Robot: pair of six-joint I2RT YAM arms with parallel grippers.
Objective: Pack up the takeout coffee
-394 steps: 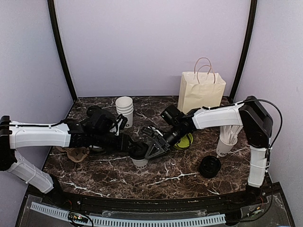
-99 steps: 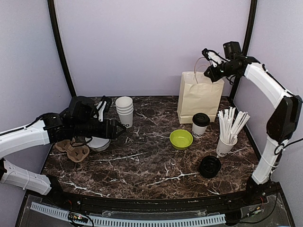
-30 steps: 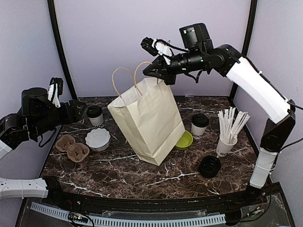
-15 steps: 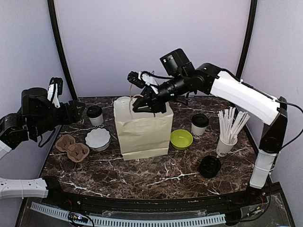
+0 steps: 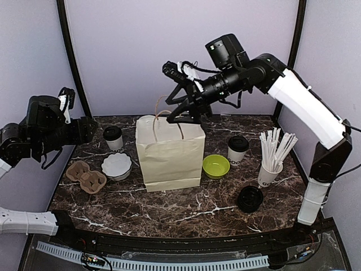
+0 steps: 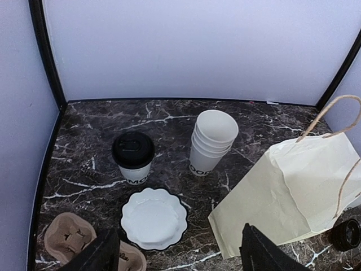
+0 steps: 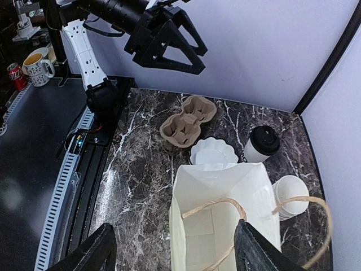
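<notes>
Right gripper (image 5: 181, 113), jaws spread and holding nothing, hangs just above the open mouth of the upright paper bag (image 5: 169, 155); the bag's twine handles lie slack beneath it. Left gripper (image 7: 200, 63), likewise open and empty, hovers above the left side of the marble table (image 5: 186, 209). One lidded coffee cup (image 5: 113, 138) stands on the table ahead of and below this gripper, left of the bag. A second lidded cup (image 5: 238, 148) stands below and to the right of the first gripper, near the lime-green bowl (image 5: 216, 166).

All three views look down on the bag (image 5: 169, 155).
</notes>
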